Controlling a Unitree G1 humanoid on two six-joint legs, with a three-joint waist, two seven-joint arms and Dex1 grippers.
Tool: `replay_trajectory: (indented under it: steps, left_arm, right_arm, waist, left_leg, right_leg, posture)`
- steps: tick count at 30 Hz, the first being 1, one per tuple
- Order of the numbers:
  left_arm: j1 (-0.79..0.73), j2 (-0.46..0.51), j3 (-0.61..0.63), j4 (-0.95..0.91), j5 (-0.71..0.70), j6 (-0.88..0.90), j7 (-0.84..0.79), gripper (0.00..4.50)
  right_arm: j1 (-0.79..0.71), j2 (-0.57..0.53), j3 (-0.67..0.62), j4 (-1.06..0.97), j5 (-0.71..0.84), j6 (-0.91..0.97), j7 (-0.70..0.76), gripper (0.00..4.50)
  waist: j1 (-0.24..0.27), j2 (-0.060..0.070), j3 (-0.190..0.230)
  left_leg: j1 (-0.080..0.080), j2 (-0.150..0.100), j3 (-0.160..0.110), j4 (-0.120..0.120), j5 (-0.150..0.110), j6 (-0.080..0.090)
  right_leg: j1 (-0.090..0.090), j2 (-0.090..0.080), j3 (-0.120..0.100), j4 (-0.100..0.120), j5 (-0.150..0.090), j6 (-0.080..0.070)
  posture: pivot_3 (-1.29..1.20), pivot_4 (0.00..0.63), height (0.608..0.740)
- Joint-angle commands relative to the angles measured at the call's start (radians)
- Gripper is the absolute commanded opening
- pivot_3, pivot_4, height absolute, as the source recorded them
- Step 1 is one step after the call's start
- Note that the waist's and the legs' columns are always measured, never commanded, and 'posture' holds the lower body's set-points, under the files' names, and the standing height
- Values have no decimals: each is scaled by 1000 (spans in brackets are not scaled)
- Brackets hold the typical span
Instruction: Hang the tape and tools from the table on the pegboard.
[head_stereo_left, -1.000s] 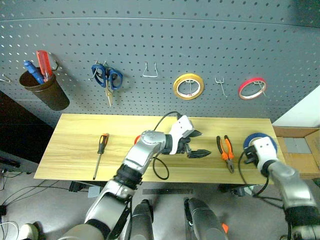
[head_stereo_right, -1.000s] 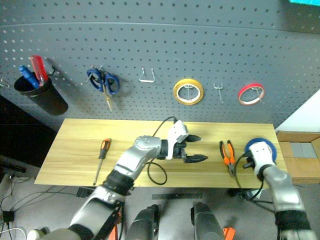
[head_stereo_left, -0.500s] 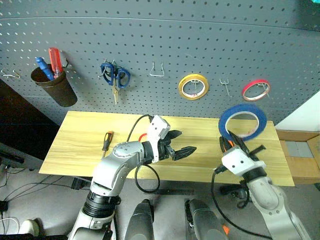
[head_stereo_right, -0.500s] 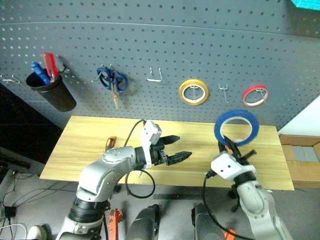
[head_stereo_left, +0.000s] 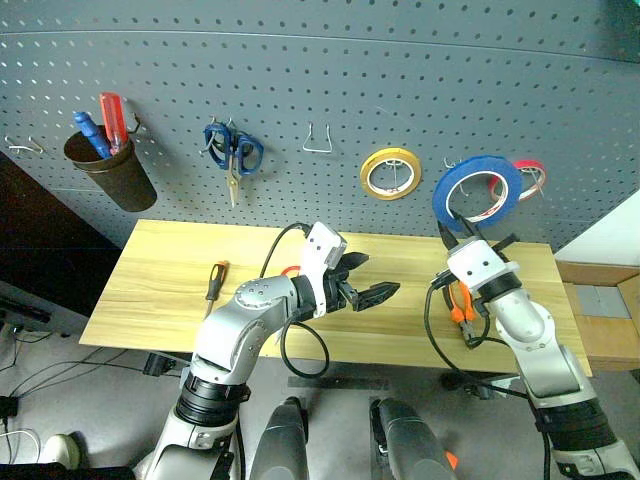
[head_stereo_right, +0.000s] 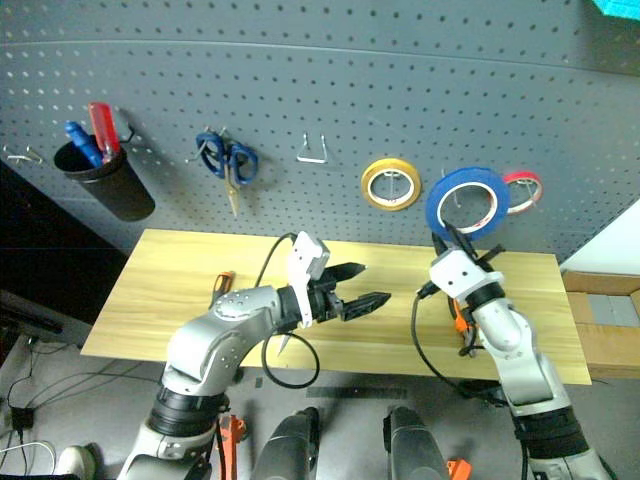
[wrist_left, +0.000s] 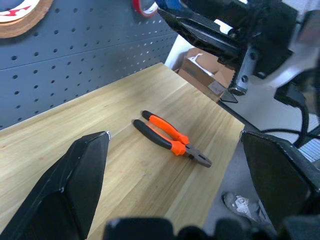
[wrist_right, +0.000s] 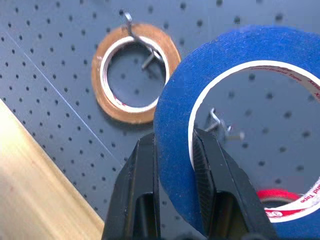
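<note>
My right gripper (head_stereo_left: 452, 232) is shut on the lower edge of the blue tape (head_stereo_left: 441, 197), holding it upright against the pegboard (head_stereo_left: 400, 80). In the right wrist view the tape (wrist_right: 175, 112) rings a bare metal hook (wrist_right: 217, 122); I cannot tell whether they touch. My left gripper (head_stereo_left: 375, 280) hangs open over the middle of the table (head_stereo_left: 150, 300), empty. The pliers (head_stereo_left: 460, 302) lie on the wood under my right arm, also in the left wrist view (wrist_left: 172, 140). The screwdriver (head_stereo_left: 211, 285) lies to the left. A red handle (head_stereo_left: 288, 271) peeks out behind my left arm.
On the pegboard hang a yellow roll (head_stereo_left: 390, 172), a red roll (head_stereo_left: 532, 172) partly behind the blue tape, blue-handled scissors (head_stereo_left: 232, 155), a bare wire hook (head_stereo_left: 318, 140) and a dark cup (head_stereo_left: 108, 175) with a blue marker and a red-handled tool. A cardboard box (head_stereo_left: 600, 300) stands at the right.
My right gripper has lifted the blue tape from the table's right end up to the pegboard, between the yellow and red rolls. The left arm has shifted a little, still open.
</note>
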Motion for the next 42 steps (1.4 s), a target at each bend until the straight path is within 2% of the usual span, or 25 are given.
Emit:
replay_trajectory:
  steps: [1,4,6,7,13,17,23,25,27,30,33,37,42]
  left_arm:
    - [13,-1,-4,-33,-23,-21,5,4500]
    - [28,-8,-6,-49,-28,-15,20,4500]
    - [41,-13,-8,-61,-31,-12,31,4500]
    - [45,-15,-10,-67,-33,-10,37,4500]
    - [49,-17,-16,-61,-41,-20,50,4500]
    - [55,-24,-23,-61,-47,-19,54,4500]
    - [155,-10,-38,-141,-67,11,77,4500]
    - [175,-4,-41,-155,-69,14,80,4500]
    - [195,5,-47,-151,-61,2,80,4500]
    - [202,23,-46,-126,-44,-23,79,4500]
    - [186,35,-26,-104,-48,-31,83,4500]
    - [178,61,-24,-93,-51,-42,71,4500]
    - [182,87,-57,-82,-15,-107,61,4500]
  right_arm:
    - [-47,-30,-27,53,85,5,112,368]
    - [-80,-34,-34,97,102,53,145,368]
    - [-93,-23,-44,107,106,77,136,1084]
    - [-91,-22,-45,102,109,82,136,1219]
    - [-65,-18,-52,39,114,123,146,3121]
    - [7,-28,-71,-54,119,178,162,4446]
    - [277,-29,-110,-335,133,383,191,4477]
    - [314,-25,-114,-392,140,471,202,4477]
    - [315,6,-100,-430,159,667,196,4477]
    - [232,126,-135,-430,225,1019,142,4477]
    - [103,187,-189,-362,253,1204,105,4477]
    - [-71,212,-239,-217,280,1367,73,4477]
    - [-206,208,-287,-47,278,1424,16,4477]
  waist:
    - [-1,0,0]
    - [-1,0,0]
    - [-1,0,0]
    - [0,0,0]
    - [0,0,0]
    - [2,0,0]
    - [0,1,1]
    - [-3,1,1]
    - [-9,1,3]
    - [-17,1,4]
    - [-22,3,7]
    - [-22,3,9]
    - [-11,4,9]
  left_leg:
    - [1,0,0,0,0,0]
    - [1,1,-1,-1,0,0]
    - [1,1,-1,-1,0,0]
    - [1,1,0,-1,0,0]
    - [1,1,-1,0,0,0]
    - [1,1,0,0,0,0]
    - [1,1,-1,-1,0,0]
    - [1,1,-1,-1,0,0]
    - [2,2,0,-1,0,0]
    - [4,3,0,0,0,1]
    - [4,5,0,0,1,1]
    - [2,4,1,-1,1,1]
    - [-2,4,0,-5,0,2]
  right_leg:
    - [1,0,0,0,0,0]
    - [1,2,-1,0,0,0]
    - [1,1,0,0,0,0]
    - [1,1,0,0,0,-1]
    - [1,1,0,1,0,0]
    - [1,1,0,0,0,0]
    - [1,0,0,0,-1,1]
    - [1,0,0,0,-3,4]
    - [1,1,1,0,-3,4]
    - [2,3,1,1,-2,2]
    - [1,4,1,1,-2,-1]
    - [0,4,2,0,-1,1]
    - [-4,4,0,-1,-1,-2]
  posture:
    - [6,267,740]
    - [12,272,740]
    - [13,269,740]
    - [13,268,740]
    - [-3,268,740]
    - [-18,275,740]
    - [-35,292,740]
    - [-43,301,740]
    - [-42,304,740]
    - [-35,304,740]
    - [-24,310,740]
    - [-17,310,740]
    - [-7,312,740]
